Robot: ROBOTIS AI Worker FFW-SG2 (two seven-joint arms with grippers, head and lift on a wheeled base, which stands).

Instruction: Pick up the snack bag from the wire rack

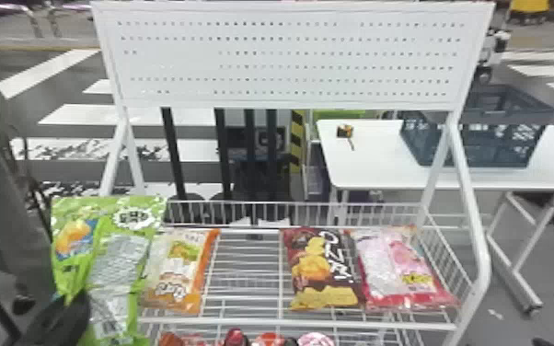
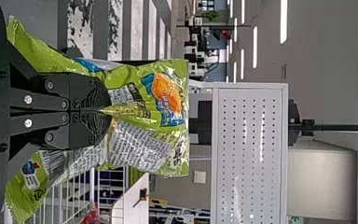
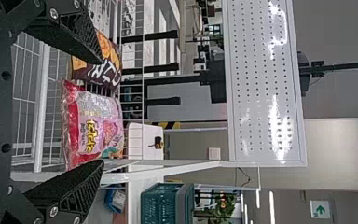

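Black left gripper (image 1: pixel 63 317) pinch-tight on crinkled, glossy green snack bag (image 1: pixel 119 257), right gripper (image 3: pixel 101 112) wide-spread.

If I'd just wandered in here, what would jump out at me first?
Most likely the bright green snack bag at the head view's left, pinched in the robot's left gripper. Next, the big white pegboard panel standing above the wire rack. Then the pink-and-red snack bag lying on the rack's right side, beside a dark brown one.
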